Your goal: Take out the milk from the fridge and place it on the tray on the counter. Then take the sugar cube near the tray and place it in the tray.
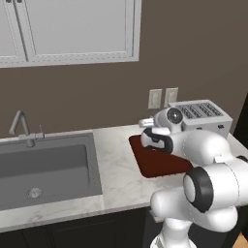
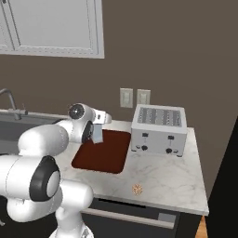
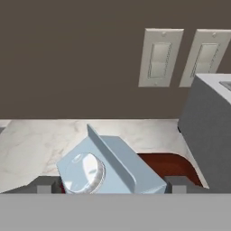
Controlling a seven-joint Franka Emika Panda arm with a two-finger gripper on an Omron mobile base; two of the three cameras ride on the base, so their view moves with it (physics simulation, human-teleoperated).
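Bench (image 2: 172, 174): marbled, carrying toaster (image 2: 159, 130) and tray (image 2: 102, 155)
Tray: dark red, beside toaster
Milk (image 3: 108, 167): carton between the pincer (image 3: 113, 185) fingers, jaws wide across its body, held over the tray's back edge; likely light, stiff-walled, smooth; grip mid-body
Sugar cube (image 2: 136, 189): on bench near front edge, apart from tray

Marbled stone counter (image 2: 172, 172), matt red-brown tray (image 2: 104, 153), brushed-metal toaster (image 2: 159, 130)

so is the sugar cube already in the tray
No, the sugar cube lies on the bare counter near its front edge, apart from the tray.
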